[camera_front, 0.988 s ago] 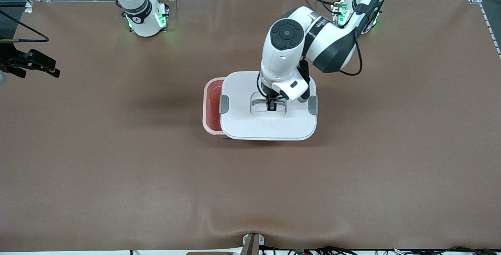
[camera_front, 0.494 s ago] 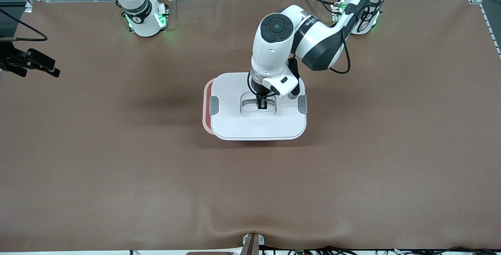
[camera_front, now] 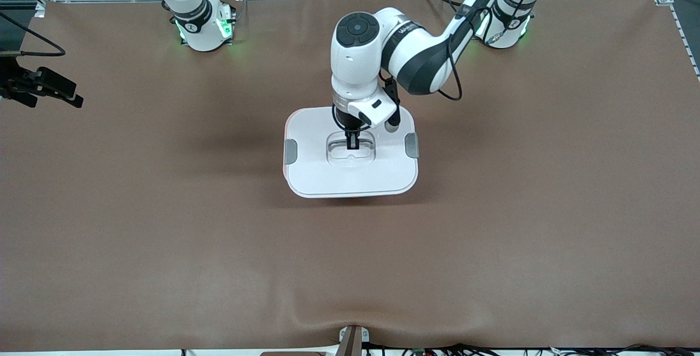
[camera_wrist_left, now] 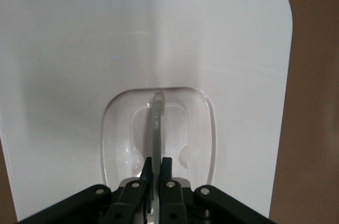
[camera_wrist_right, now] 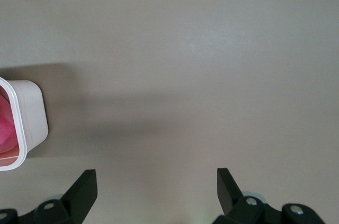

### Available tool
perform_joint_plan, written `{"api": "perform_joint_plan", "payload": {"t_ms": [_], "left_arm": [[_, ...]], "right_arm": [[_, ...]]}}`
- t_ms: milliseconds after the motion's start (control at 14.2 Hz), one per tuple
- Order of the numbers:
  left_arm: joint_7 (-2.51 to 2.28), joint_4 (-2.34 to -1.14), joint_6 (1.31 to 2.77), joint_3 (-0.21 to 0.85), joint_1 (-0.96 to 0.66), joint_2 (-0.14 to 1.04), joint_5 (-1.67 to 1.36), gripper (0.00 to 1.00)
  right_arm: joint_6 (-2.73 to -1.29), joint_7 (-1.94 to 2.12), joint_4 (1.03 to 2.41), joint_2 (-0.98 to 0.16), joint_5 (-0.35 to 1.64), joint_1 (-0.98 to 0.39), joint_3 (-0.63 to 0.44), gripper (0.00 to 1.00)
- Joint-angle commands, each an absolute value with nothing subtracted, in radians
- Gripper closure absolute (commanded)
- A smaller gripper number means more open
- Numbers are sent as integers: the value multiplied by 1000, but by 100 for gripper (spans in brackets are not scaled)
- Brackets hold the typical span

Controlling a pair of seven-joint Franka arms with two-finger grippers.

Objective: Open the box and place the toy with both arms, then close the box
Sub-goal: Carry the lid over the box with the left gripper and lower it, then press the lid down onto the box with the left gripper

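My left gripper is shut on the clear handle in the recess of the white lid. The lid hangs level over the box and covers nearly all of it. Only a thin pink sliver of the box's rim shows at the lid's edge toward the right arm's end. The toy is hidden under the lid. The right wrist view catches one corner of the pale box with pink inside. My right gripper waits open over bare table at the right arm's end, its fingers wide apart with nothing between them.
Grey clips sit on the lid's two short sides. The brown table mat stretches all round the box. Both arm bases stand at the table's edge farthest from the front camera.
My left arm has carried the lid toward the right arm's end of the table, so the open strip of the box is now covered. The right arm has not moved.
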State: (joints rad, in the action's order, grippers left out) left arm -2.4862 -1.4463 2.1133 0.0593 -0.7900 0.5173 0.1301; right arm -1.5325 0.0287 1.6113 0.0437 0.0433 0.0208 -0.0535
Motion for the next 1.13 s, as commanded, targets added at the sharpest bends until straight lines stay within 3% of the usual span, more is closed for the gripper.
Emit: {"api": "perform_joint_plan", "payload": {"t_ms": [0, 353, 1059], "left_arm": [[-2540, -1430, 2135, 54, -804, 519, 163, 100], [-2577, -1446, 2161, 52, -821, 514, 167, 100], [-2649, -1598, 2235, 54, -850, 468, 232, 100]], "right_arm": [[-1529, 20, 1598, 43, 67, 40, -46, 0], [-1531, 20, 1592, 41, 66, 44, -48, 0], [-1532, 17, 1586, 41, 66, 46, -48, 0]]}}
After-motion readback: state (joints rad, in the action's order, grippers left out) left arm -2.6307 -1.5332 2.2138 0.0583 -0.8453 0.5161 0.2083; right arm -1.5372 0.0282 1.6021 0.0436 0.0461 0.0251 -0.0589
